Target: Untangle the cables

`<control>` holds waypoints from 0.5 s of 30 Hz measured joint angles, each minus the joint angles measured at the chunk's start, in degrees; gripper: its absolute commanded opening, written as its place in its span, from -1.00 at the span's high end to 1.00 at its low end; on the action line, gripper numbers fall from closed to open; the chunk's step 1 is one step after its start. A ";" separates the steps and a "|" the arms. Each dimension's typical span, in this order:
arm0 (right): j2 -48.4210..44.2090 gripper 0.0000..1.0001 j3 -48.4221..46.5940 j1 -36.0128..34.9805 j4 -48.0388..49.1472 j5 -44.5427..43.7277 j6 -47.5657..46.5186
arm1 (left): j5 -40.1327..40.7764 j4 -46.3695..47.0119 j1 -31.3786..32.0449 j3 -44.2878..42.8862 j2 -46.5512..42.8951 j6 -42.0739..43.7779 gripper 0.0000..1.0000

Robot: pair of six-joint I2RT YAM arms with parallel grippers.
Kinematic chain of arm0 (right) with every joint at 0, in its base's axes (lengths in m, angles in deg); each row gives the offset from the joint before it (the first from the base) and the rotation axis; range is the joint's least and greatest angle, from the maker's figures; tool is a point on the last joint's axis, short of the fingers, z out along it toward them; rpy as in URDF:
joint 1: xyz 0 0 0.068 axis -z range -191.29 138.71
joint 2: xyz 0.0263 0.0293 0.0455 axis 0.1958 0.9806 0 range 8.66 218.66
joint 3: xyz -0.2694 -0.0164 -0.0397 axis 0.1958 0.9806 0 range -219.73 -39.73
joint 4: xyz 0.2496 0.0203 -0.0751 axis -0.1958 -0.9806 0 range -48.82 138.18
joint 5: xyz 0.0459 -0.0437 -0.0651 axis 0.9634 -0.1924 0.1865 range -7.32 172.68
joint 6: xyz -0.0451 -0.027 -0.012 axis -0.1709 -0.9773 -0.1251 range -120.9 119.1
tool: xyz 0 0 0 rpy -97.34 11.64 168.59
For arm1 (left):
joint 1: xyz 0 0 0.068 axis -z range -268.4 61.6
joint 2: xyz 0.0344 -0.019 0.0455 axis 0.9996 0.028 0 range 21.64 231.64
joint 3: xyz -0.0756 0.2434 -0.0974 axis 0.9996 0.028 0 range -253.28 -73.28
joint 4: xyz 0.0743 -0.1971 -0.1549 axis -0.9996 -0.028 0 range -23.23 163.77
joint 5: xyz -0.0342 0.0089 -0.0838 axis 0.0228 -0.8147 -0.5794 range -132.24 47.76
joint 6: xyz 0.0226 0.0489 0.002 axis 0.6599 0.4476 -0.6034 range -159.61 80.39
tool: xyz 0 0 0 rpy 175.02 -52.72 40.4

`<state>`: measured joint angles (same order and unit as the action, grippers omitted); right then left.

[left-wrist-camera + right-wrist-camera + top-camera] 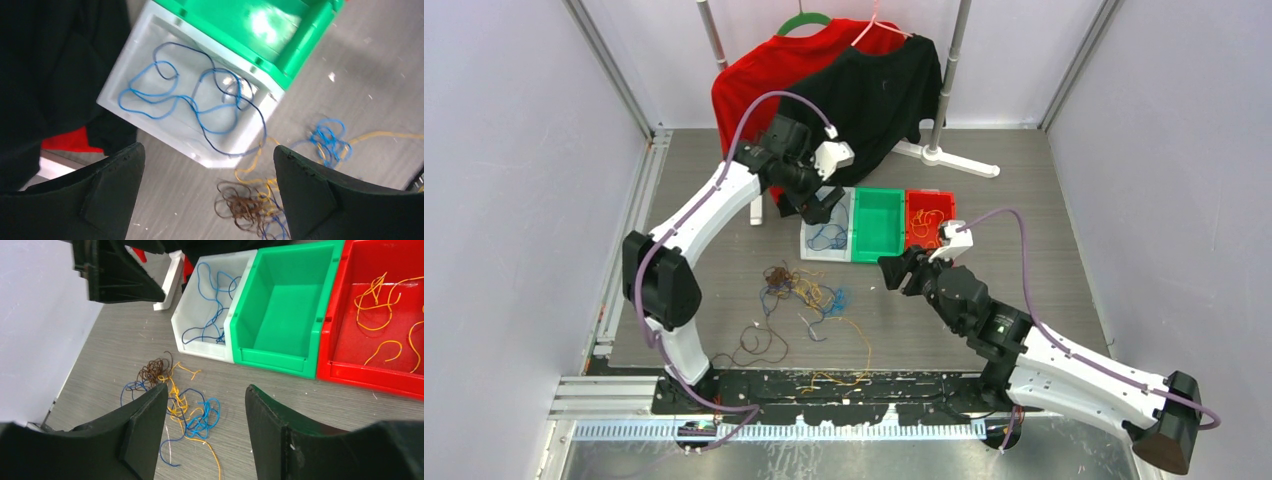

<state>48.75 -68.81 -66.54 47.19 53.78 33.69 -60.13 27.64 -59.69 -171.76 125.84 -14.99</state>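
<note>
A tangle of blue, yellow-orange and brown cables [804, 290] lies on the grey table. Blue cables [190, 100] rest loose in the white bin [814, 250]. My left gripper [824, 205] hovers over that bin, open and holding nothing [209, 150]. Yellow-orange cables [380, 305] lie in the red bin [931, 200]. My right gripper [899, 272] is open and empty [206, 387], above the table right of the tangle [175, 395]. Its view shows a brown clump [152, 371] and a bright blue clump [202, 417]. A loose brown cable [759, 345] and a yellow one [854, 370] lie near the front edge.
A green bin [879, 245] with nothing in it sits between the white and red bins. Behind them a red shirt [764, 70] and a black shirt [879, 90] hang from a rack, whose white foot [959, 160] rests on the table. Walls enclose the sides.
</note>
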 measured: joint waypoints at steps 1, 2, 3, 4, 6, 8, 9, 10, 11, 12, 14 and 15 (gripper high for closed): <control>0.39 -0.31 -0.22 -0.02 -0.22 0.39 -0.02 | -1.46 -1.42 -0.37 0.00 -0.39 0.39 -0.99; 1.14 -0.33 -0.61 0.00 -0.42 0.85 -0.04 | -3.15 -3.30 -0.96 0.17 -1.14 1.51 -0.98; 1.88 -0.33 -0.90 0.02 -0.35 1.40 -0.07 | -4.59 -5.09 -1.66 0.57 -2.16 2.69 -0.97; 3.02 -0.33 -1.25 0.02 -0.31 2.12 -0.11 | -5.79 -6.56 -2.34 1.33 -3.34 3.67 -0.95; 5.35 -0.33 -1.53 0.02 0.09 3.30 -0.13 | -7.76 -9.75 -4.35 4.96 -7.61 6.54 -0.88; 8.24 -0.33 -1.86 0.02 0.22 4.44 -0.09 | -8.90 -12.33 -6.71 9.68 -12.50 8.74 -0.81; 9.66 -0.33 -2.19 0.02 0.22 4.94 -0.07 | -9.31 -13.51 -7.91 12.00 -14.84 9.51 -0.78; 11.54 -0.33 -2.64 0.09 0.33 5.60 0.00 | -9.46 -14.16 -8.81 13.79 -16.48 10.32 -0.77; 13.55 -0.32 -3.17 0.11 0.59 6.45 0.07 | -9.73 -14.67 -10.14 16.41 -18.67 11.15 -0.76; 15.23 -0.30 -3.63 0.13 0.79 7.10 0.11 | -9.79 -15.23 -11.04 18.73 -20.39 11.93 -0.76; 20.00 -0.27 -5.40 0.15 1.01 9.20 0.26 | -9.79 -15.61 -12.66 22.77 -23.02 13.09 -0.76; 22.84 -0.25 -6.56 0.20 1.14 10.56 0.33 | -9.79 -15.69 -13.11 24.79 -24.20 13.53 -0.76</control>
<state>71.59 -75.37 -66.34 48.32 64.33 34.02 -69.92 11.95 -72.80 -146.97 101.65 -1.46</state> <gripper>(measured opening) 0.651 0.884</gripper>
